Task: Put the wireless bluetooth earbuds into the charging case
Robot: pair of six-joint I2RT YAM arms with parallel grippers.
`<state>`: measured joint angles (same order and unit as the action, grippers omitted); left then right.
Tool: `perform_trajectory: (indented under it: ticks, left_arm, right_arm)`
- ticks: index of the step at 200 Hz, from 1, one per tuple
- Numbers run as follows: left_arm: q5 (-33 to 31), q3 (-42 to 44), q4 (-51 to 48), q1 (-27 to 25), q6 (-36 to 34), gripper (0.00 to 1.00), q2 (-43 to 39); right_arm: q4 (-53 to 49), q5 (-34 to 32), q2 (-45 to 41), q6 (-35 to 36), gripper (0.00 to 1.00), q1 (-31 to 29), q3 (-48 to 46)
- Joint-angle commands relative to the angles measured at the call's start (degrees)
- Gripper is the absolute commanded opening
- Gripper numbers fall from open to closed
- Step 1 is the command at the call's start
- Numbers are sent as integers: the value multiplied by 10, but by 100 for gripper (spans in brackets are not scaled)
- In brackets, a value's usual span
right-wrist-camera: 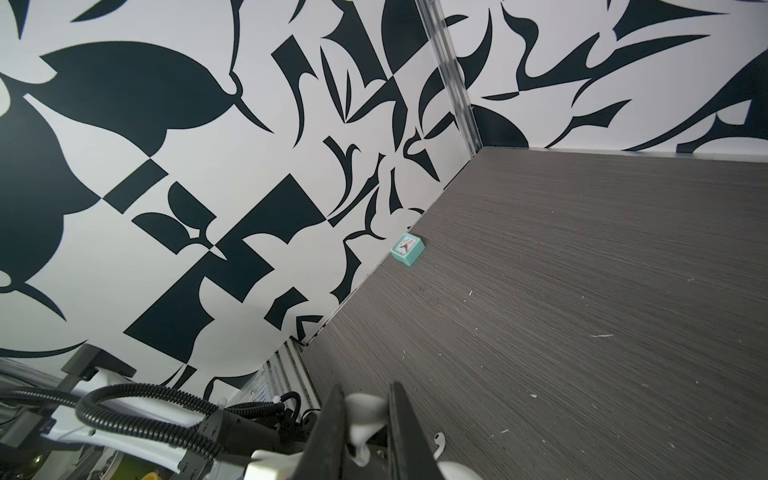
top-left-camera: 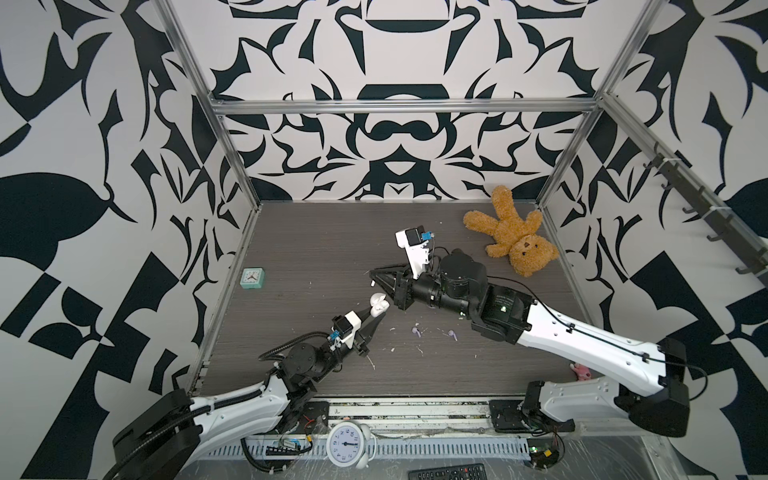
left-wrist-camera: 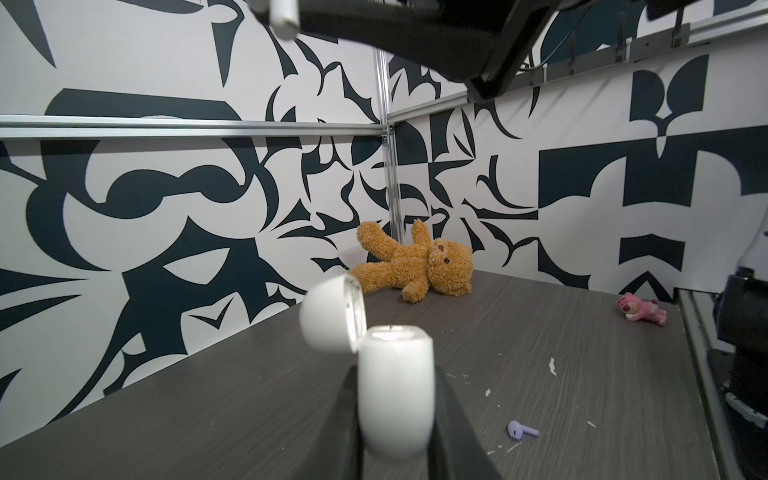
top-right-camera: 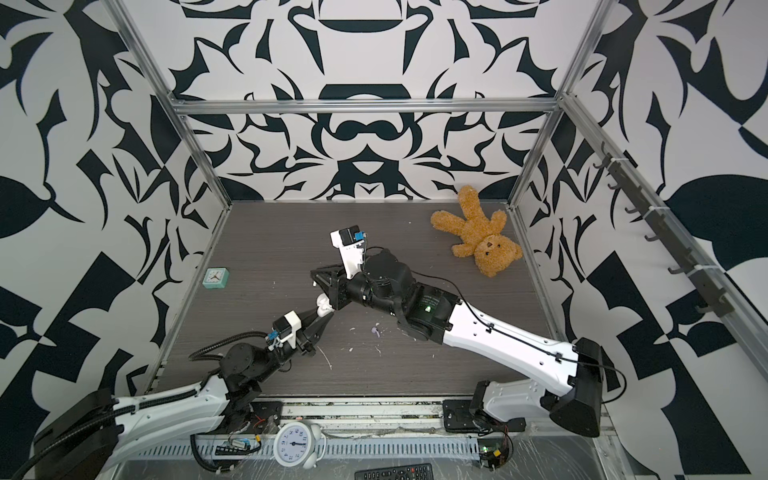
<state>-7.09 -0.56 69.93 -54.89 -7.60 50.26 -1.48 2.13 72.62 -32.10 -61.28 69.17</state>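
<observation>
The left tool [top-left-camera: 376, 313] is clenched on the white charging case [top-left-camera: 377, 305], gripping its lower body from both sides and holding it upright above the middle of the worktop [top-left-camera: 316, 249], slightly toward the left edge. In the left wrist view the case's lid [left-wrist-camera: 330, 316] stands hinged open to one side. The right tool [top-left-camera: 376, 279] reaches in from the right and grasps a white earbud [right-wrist-camera: 363, 419] between its fingers. In the left wrist view this earbud's stem [left-wrist-camera: 284, 16] hangs above the open case, clearly apart from it. A small white stemmed shape [right-wrist-camera: 439, 442] close to the right tool may be another earbud, but the view is too cropped to be sure. On the worktop between the middle and the front edge lie a purple earbud [top-left-camera: 416, 331] and, just to its right, a second purple earbud [top-left-camera: 451, 333], with white scraps [top-left-camera: 419, 352] scattered around them. A teddy bear [top-left-camera: 509, 237] lies in the back right corner, a teal clock [top-left-camera: 252, 278] sits at the left edge, and a pink toy [top-left-camera: 579, 371] lies near the front right corner.
</observation>
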Motion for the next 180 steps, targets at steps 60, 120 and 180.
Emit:
perform_trajectory:
  ticks: [60,120,180]
  left_arm:
    - [-8,13,118,-2,-10,0,-3]
    - [0,8,118,-2,-3,0,14]
    - [3,5,118,-2,11,0,9]
  right_arm:
    - [15,-27,-61,16,18,-2,-48]
    - [16,-22,-60,13,16,-2,-67]
    - [38,-14,-50,-1,16,-2,-83]
